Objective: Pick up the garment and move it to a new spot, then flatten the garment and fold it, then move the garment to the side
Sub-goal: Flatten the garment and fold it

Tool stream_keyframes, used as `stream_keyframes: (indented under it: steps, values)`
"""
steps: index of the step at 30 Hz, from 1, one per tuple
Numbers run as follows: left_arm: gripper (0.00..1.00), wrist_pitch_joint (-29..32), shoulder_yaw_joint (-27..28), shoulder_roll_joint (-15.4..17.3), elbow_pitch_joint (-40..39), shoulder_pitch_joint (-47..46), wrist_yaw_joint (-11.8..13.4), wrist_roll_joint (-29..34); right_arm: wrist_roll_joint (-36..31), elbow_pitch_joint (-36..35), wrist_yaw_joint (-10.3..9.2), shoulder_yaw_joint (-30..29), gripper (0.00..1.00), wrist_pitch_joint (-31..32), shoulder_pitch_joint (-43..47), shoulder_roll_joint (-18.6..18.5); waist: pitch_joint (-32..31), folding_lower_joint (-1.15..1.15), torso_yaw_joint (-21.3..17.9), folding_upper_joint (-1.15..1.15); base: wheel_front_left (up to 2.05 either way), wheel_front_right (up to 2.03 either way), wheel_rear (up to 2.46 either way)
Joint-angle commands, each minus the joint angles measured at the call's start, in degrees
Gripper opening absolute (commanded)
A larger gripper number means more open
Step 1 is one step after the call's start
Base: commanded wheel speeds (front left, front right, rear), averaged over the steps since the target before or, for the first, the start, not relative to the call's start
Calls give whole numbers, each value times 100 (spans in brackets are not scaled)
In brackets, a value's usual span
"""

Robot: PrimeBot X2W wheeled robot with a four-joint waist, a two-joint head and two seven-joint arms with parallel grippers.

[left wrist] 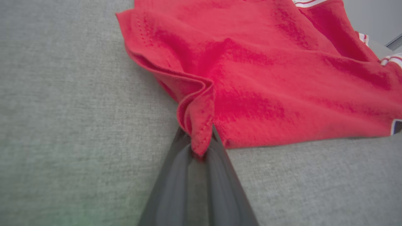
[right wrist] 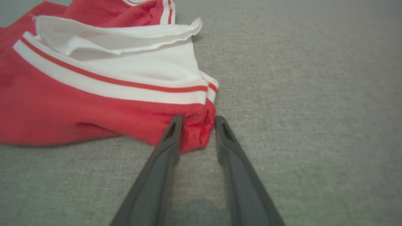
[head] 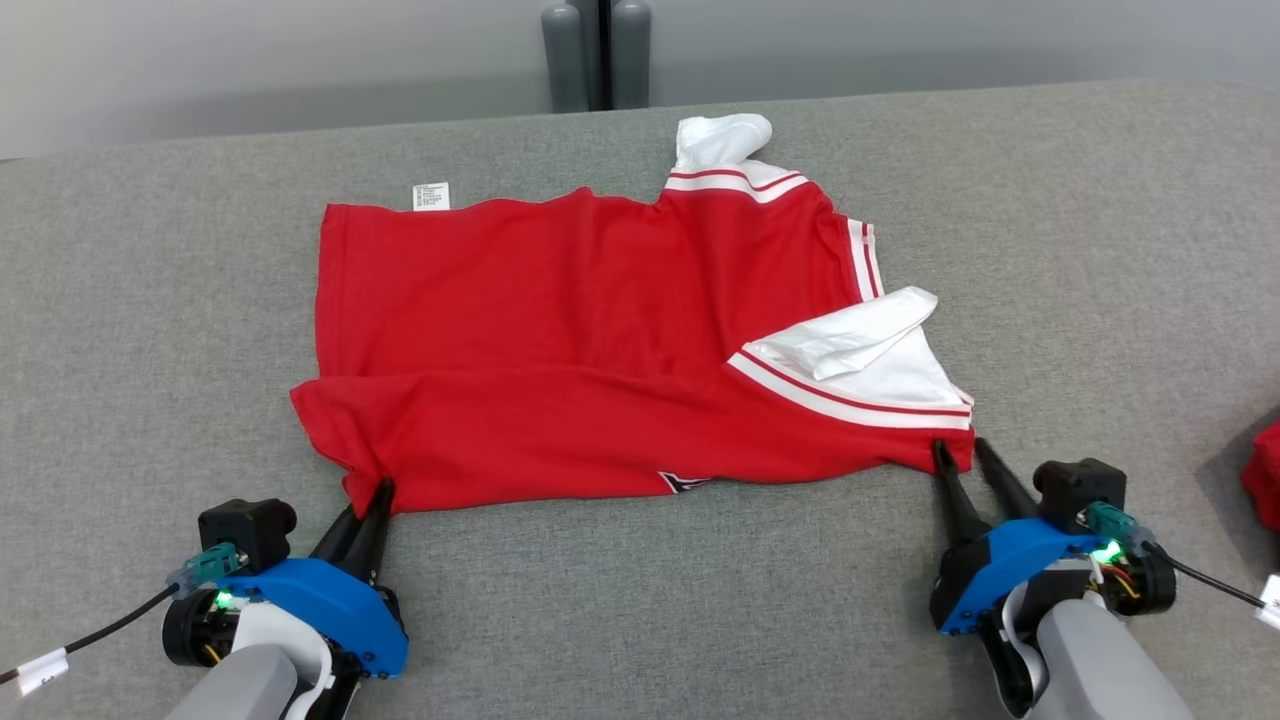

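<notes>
Lying flat, garment (head: 560, 330) long axis left-right (sleeves (head: 860, 345) rightward); left gripper (head: 382, 492) jaws pinching it, right gripper (head: 960, 452) jaws spread.

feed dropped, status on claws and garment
Left claw shut on garment corner. Right claw open, astride the other near corner. Red cloth far right, not in the way.

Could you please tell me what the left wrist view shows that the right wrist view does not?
Left wrist view: the left gripper shut on a bunched red corner of the garment. Right wrist view: the right gripper, jaws apart astride another corner, beside the white sleeve with striped trim. Both: red cloth lying on the grey surface.
</notes>
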Motion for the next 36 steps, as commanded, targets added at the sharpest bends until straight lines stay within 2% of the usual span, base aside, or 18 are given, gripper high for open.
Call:
stream_keyframes:
  steps: [1, 6, 11, 16, 22, 31, 32, 33, 36]
  values:
    - [0, 122, -232, -145, 67, 244, -22, -39, 38, 129, 20, 124, 0, 81, 19, 107, 1, 1, 14, 2, 0, 0, 0]
    - [0, 5, -362, 90, -128, 196, -21, -334, 136, -132, 19, 136, 0, 49, -49, 74, -81, 1, 36, 2, 0, 0, 0]
    - [0, -55, -57, 232, -309, 96, -15, -385, 205, -469, 13, -91, 0, 44, 93, 54, -367, 1, 67, 2, 0, 0, 0]
    - [0, -62, 473, 141, -404, 355, -15, -211, 322, -432, 12, -285, 0, 44, 292, 53, -852, 1, 116, 2, 0, 0, 0]
    - [0, -64, 738, -15, -212, 909, -8, 77, 373, -321, 10, -535, 0, 44, 760, 41, -1359, 1, 140, 2, 0, 0, 0]
    - [0, -65, 990, -353, 73, 1663, -5, 273, 731, -249, 9, -651, 0, 52, 1572, 35, -1440, 1, 177, 2, 0, 0, 0]
    - [36, -65, 1075, -378, 68, 1677, 2, 322, 767, -226, 8, -624, 41, 48, 1600, 34, -1419, 1, 185, 2, 0, 0, 0]
    - [100, -65, 1132, -389, 47, 1685, 14, 391, 790, -231, 8, -603, 100, 46, 1592, 34, -1389, 1, 192, 2, 0, 0, 0]
    - [100, -65, 1372, -368, -100, 1557, 34, 657, 735, -347, 11, -616, 100, 42, 1442, 44, -1294, 1, 210, 2, 0, 0, 0]
